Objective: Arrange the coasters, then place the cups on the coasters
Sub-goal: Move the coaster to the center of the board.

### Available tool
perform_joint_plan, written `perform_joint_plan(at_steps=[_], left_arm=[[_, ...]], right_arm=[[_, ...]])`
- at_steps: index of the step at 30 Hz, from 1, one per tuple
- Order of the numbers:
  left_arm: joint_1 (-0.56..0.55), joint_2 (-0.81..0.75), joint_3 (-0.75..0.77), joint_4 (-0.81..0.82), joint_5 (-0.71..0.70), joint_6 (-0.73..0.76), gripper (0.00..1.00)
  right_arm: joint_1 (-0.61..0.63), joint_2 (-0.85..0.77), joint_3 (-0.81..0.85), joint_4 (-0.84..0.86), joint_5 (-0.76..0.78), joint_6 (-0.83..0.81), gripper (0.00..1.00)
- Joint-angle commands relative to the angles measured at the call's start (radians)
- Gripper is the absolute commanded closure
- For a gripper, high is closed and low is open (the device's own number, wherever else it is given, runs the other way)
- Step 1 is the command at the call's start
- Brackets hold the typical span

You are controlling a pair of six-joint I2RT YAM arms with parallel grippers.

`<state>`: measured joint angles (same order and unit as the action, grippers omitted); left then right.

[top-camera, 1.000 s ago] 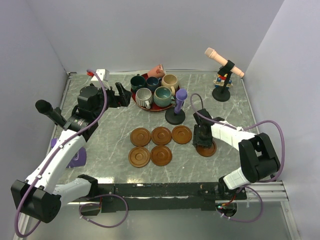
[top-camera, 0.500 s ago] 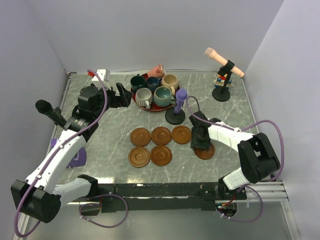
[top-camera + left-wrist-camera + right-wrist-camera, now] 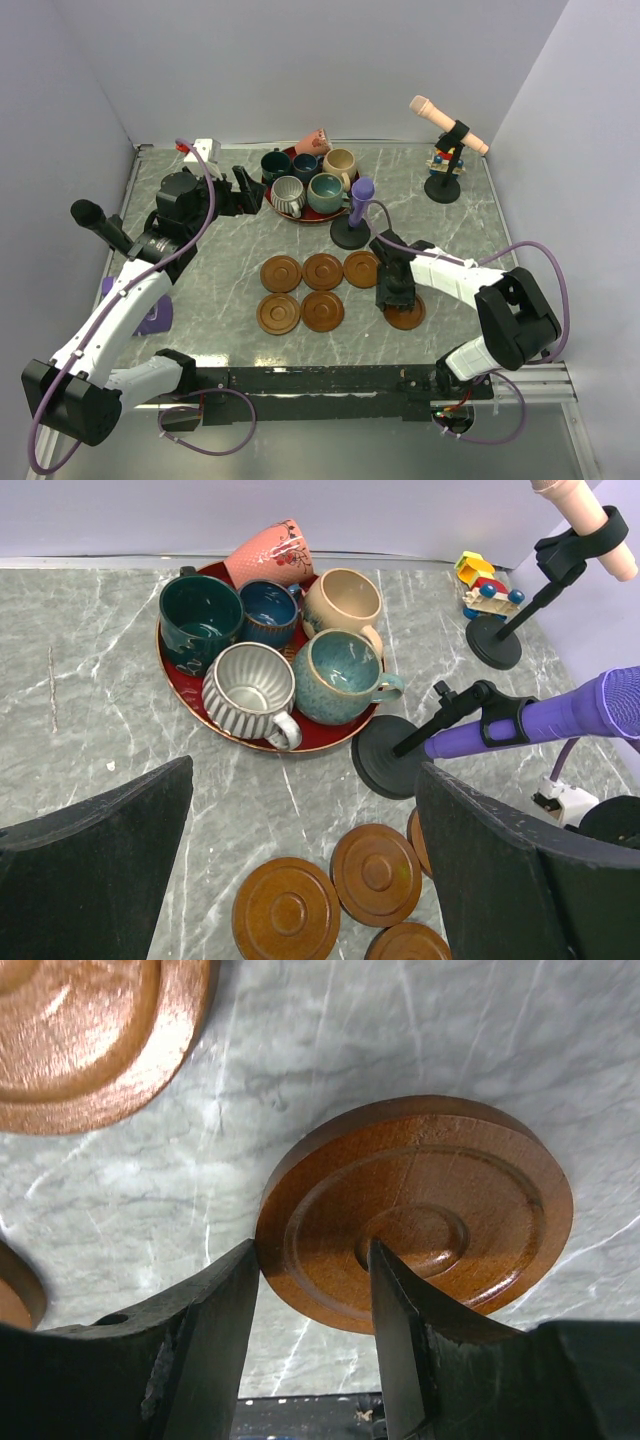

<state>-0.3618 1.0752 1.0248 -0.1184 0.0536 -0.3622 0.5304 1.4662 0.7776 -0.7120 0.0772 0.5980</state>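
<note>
Your right claw (image 3: 314, 1295) is partly closed and pinches the left edge of the sixth coaster (image 3: 440, 1210): one finger is against the outside of the rim and the other is on the grooved top face. From above, this coaster (image 3: 408, 317) is flat on the marbled table (image 3: 220, 280), just right of the front row. It touches the surface.

Five other coasters (image 3: 323, 270) lie in two rows near the table's middle, three behind and two in front, close together.

Your left claw (image 3: 300, 810) is spread wide with nothing between its fingers, and hovers just left of the red plate (image 3: 180, 695).

All six cups are on that plate. The grey ribbed cup (image 3: 247, 688) and teal cup (image 3: 335, 675) are in front. The dark green cup (image 3: 198, 615), dark blue cup (image 3: 266, 608) and beige cup (image 3: 343, 598) are behind. The pink cup (image 3: 268, 552) is tipped on its side at the far rim.

The purple microphone (image 3: 360, 200) stands between the plate and your right arm.
</note>
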Motion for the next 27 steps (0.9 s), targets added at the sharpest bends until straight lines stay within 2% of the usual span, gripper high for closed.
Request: perform_joint_plan(at_steps=[1, 20, 27], left_arm=[[-0.006, -0.005, 0.006, 0.034, 0.009, -0.012, 0.03], [-0.006, 0.008, 0.003, 0.034, 0.003, -0.009, 0.03], [-0.006, 0.017, 0.003, 0.031, -0.005, -0.006, 0.03]], right_arm=[[0.042, 0.026, -0.061, -0.061, -0.12, 0.066, 0.46], [0.238, 0.002, -0.098, -0.02, -0.149, 0.213, 0.48], [0.312, 0.005, -0.06, 0.042, -0.139, 0.267, 0.5]])
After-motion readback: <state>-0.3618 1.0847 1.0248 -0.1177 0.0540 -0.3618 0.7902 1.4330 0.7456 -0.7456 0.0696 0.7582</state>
